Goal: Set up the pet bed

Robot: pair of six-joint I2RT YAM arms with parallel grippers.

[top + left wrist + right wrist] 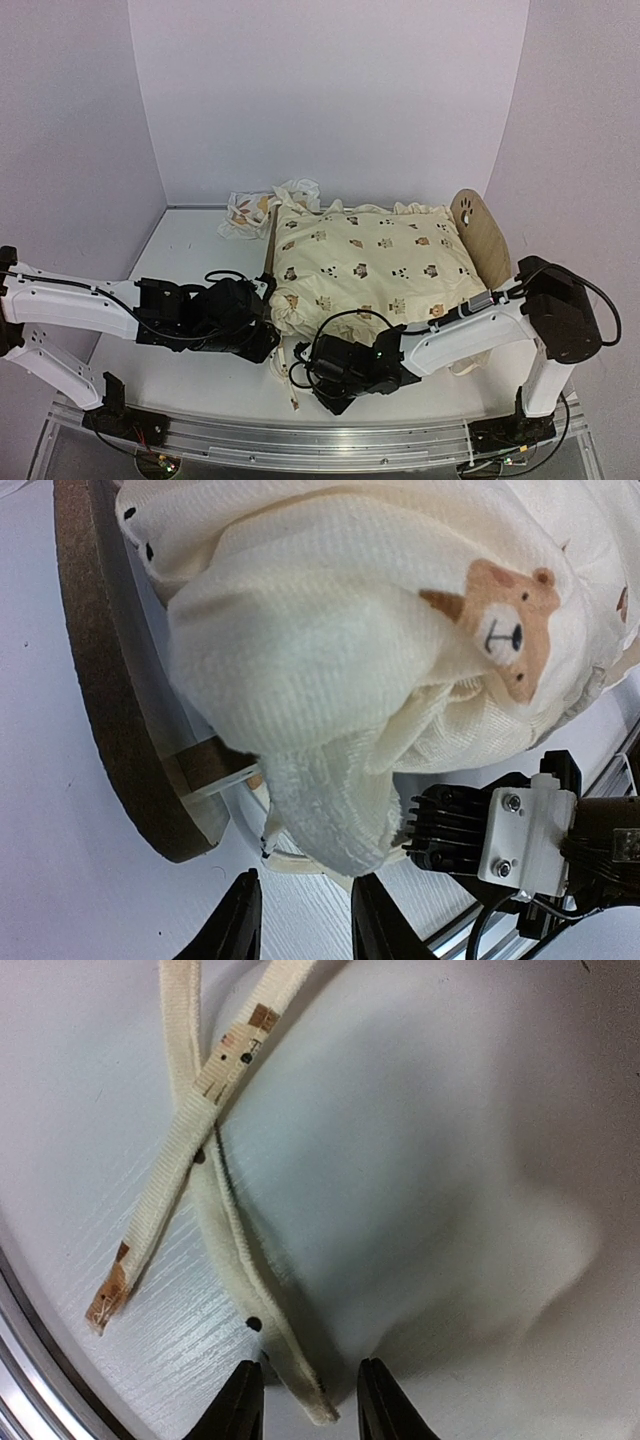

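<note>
The pet bed is mostly covered by the cream animal-print quilt (365, 265). Its right end board (478, 235) with a paw cutout and the edge of its left end board (271, 240) show; the striped base is hidden. My left gripper (272, 345) is partly open at the quilt's front left corner. In the left wrist view the quilt corner (330, 810) hangs just above the partly open gripper (305, 925), beside the end board (110, 680). My right gripper (303, 378) is open low over the table. A cream tie strap (285, 1350) ends between its fingers (240, 1405), and the gripper (305, 1405) is not closed on it.
The leaf-print pillow (245, 212) lies behind the bed's left end. A second cream strap (190, 1130) crosses the first on the white table (190, 250). The right arm's wrist (520, 820) is close beside the left gripper. A metal rail (300, 445) runs along the near edge.
</note>
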